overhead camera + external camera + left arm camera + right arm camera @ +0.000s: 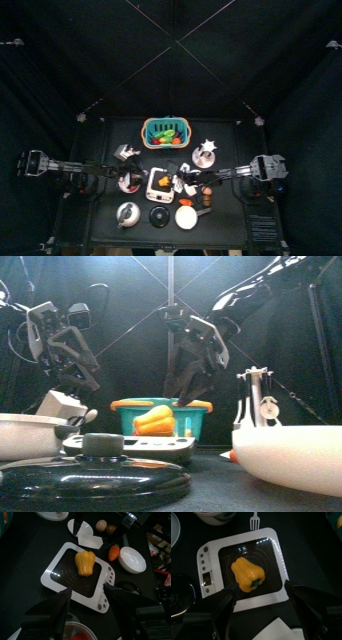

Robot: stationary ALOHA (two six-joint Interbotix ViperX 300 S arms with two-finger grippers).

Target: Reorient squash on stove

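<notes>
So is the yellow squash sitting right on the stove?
Touching. The left wrist view shows the squash lying flat on the stove, on its dark cooking surface, with no gap under it.

The squash (85,563) lies on the stove (60,556), on its dark cooking surface, with the knob panel (109,574) along one end. The stove (160,185) sits mid-table in the top view; behind it stands the basket (166,129) with toy food inside. A bowl (132,559) lies just beside the stove, a small carrot-like piece (114,552) between them. A fork (254,520) lies just off the stove's far edge. In front, a pot lid (94,471) sits left, a big bowl (301,459) right.
</notes>
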